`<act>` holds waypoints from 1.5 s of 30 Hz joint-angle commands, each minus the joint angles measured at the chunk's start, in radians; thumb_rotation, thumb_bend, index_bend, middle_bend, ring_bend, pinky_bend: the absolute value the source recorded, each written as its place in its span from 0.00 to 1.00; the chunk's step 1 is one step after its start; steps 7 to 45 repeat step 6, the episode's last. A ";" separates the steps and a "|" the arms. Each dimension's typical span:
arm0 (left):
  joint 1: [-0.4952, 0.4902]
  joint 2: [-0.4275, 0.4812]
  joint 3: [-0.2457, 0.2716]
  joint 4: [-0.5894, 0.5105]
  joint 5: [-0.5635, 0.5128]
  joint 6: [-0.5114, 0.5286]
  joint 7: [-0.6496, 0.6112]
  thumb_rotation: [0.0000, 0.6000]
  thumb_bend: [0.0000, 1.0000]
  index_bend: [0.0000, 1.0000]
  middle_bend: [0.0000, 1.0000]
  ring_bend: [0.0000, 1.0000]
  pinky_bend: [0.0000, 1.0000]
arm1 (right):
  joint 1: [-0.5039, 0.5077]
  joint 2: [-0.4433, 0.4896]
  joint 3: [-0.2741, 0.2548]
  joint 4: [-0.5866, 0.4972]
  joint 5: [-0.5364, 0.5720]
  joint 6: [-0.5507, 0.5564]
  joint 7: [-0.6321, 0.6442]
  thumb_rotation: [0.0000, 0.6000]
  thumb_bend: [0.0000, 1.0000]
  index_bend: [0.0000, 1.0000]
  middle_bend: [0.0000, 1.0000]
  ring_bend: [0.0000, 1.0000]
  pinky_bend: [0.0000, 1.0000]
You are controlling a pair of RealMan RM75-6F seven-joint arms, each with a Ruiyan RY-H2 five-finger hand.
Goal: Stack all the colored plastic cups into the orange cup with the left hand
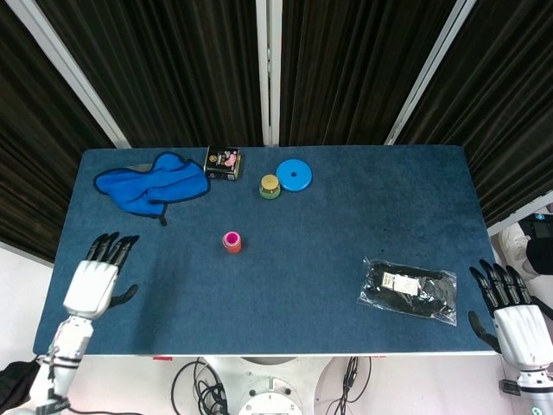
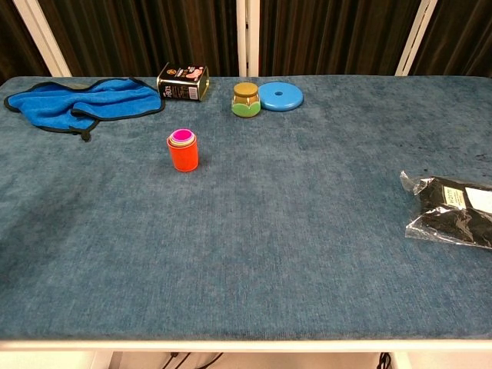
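We see a blue carpet-like tabletop (image 1: 346,216) backed by dark pleated curtains (image 1: 173,69) with pale upright posts between them. At the far left, our left hand (image 1: 92,281) hangs over the table's left edge with its fingers spread apart and nothing in them. Toward the back left corner lies a crumpled blue cloth with dark trim (image 2: 84,98), and just right of it a small black printed tin (image 2: 183,81). Nearer us, well apart from both, stands the orange plastic cup (image 2: 184,153), upright, with a pink cup (image 2: 182,137) nested inside so that only its rim shows. Behind it sit a small jar with a gold lid on a green base (image 2: 245,99) and, touching or just beside it, a flat blue disc (image 2: 280,95). The middle of the cloth is wide and bare. Near the right edge rests a clear plastic bag of dark contents (image 2: 453,211), and past the table's right corner our right hand (image 1: 518,316) waits with its fingers spread and nothing in its grasp.
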 commanded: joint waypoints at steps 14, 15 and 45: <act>0.158 -0.028 0.045 0.146 0.088 0.158 -0.058 1.00 0.22 0.05 0.08 0.02 0.07 | 0.001 -0.006 0.008 0.013 0.027 -0.005 0.006 1.00 0.33 0.00 0.00 0.00 0.00; 0.158 -0.028 0.045 0.146 0.088 0.158 -0.058 1.00 0.22 0.05 0.08 0.02 0.07 | 0.001 -0.006 0.008 0.013 0.027 -0.005 0.006 1.00 0.33 0.00 0.00 0.00 0.00; 0.158 -0.028 0.045 0.146 0.088 0.158 -0.058 1.00 0.22 0.05 0.08 0.02 0.07 | 0.001 -0.006 0.008 0.013 0.027 -0.005 0.006 1.00 0.33 0.00 0.00 0.00 0.00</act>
